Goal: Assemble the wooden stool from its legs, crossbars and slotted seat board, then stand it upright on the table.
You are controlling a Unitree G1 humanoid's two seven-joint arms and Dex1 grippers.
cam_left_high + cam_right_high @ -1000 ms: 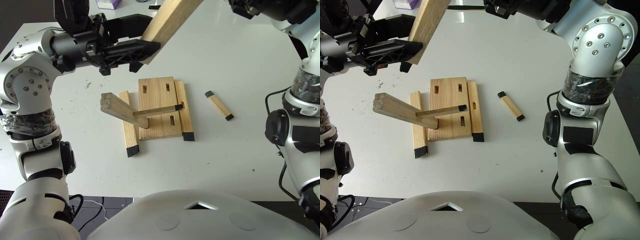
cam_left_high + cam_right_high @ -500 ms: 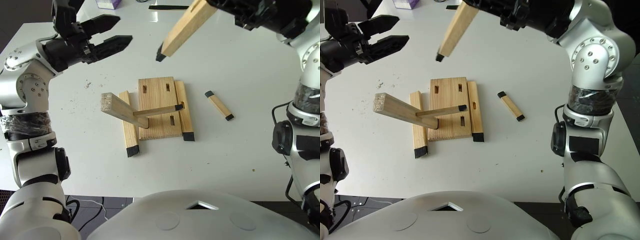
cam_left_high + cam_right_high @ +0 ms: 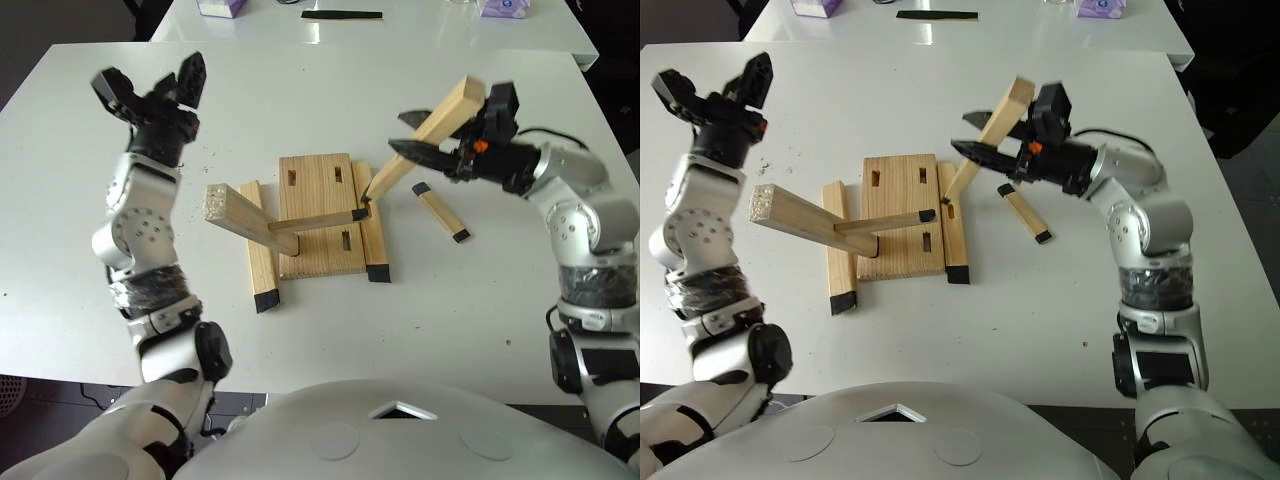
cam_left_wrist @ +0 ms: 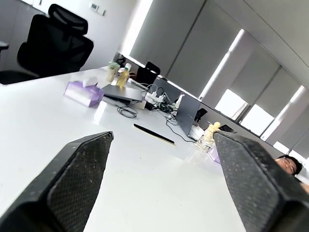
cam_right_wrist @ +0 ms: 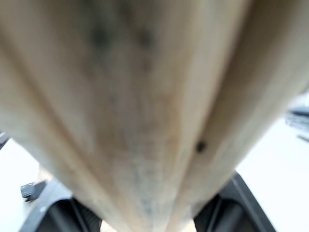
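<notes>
The slotted seat board [image 3: 318, 235] lies flat mid-table. One leg [image 3: 243, 222] sticks up from it at a slant, with a thin crossbar [image 3: 318, 219] running from that leg across the board. My right gripper [image 3: 398, 132] is shut on another leg [image 3: 432, 128], held tilted, its black-tipped lower end at the board's right edge. In the right wrist view this leg [image 5: 154, 96] sits very close. My left gripper [image 3: 150, 82] is raised over the table's left side, open and holding nothing; its pads [image 4: 82, 179] are spread wide.
Two more legs lie flat against the board, one to its left [image 3: 260, 265] and one to its right [image 3: 372, 235]. A short crossbar [image 3: 438, 212] lies loose right of them. Tissue boxes [image 3: 218, 7] stand on the far table.
The left gripper let go of the leg and drew back to the left, open. The right gripper took the leg and brought it down to the board's right edge.
</notes>
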